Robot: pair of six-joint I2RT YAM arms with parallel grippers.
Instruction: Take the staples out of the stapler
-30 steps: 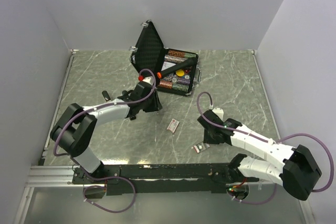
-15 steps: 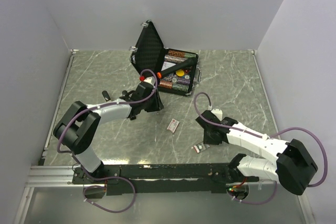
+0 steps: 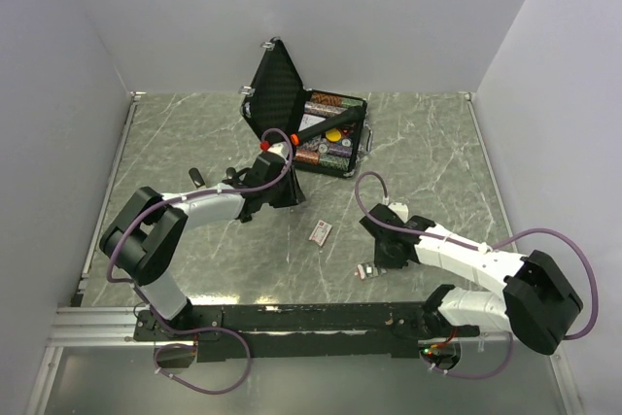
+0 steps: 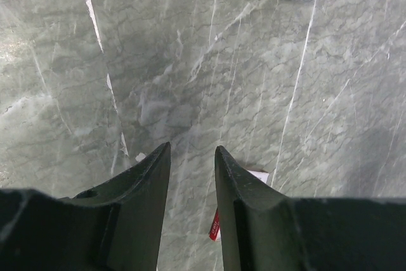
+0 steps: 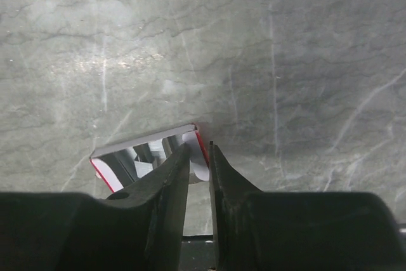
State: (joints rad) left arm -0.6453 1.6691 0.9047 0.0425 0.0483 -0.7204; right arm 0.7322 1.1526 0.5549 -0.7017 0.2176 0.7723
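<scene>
Right gripper (image 5: 199, 149), jaws narrow, straddles one corner of the small red-edged box (image 5: 130, 157), as I take it to be, lying flat beneath it — gripped or only touched, I cannot tell — so a pinch there could skid it away, scattering staples.

Near-side of the open case (image 3: 326, 133), a red-edged box (image 5: 136, 160) is half hidden by the right gripper (image 5: 199, 148), its contents left too blurred to be told.
</scene>
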